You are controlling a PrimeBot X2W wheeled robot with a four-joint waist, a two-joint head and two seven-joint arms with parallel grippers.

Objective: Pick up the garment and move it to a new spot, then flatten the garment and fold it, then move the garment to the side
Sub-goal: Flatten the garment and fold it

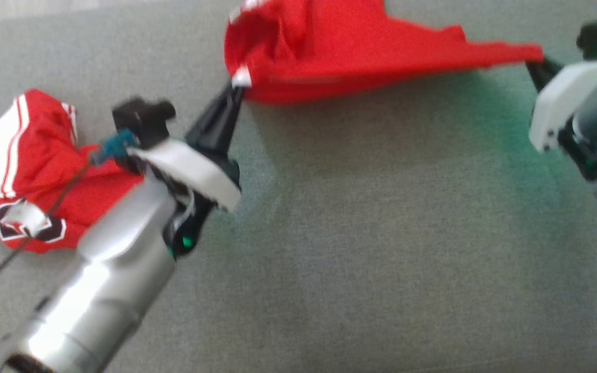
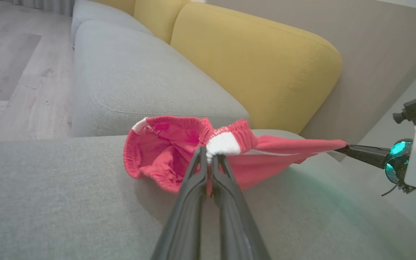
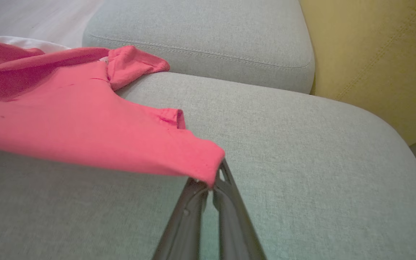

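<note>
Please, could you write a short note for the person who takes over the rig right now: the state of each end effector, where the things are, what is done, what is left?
Left end effector: shut on the waistband of the red shorts, at the white stripe.
Right end effector: shut on a leg hem corner.
Things: the shorts hang stretched between both, over the grey sofa seat. A second red and white garment lies crumpled to the robot's left.
Done: shorts picked up.
To do: set them down at the new spot, flatten, fold, move aside.
</note>
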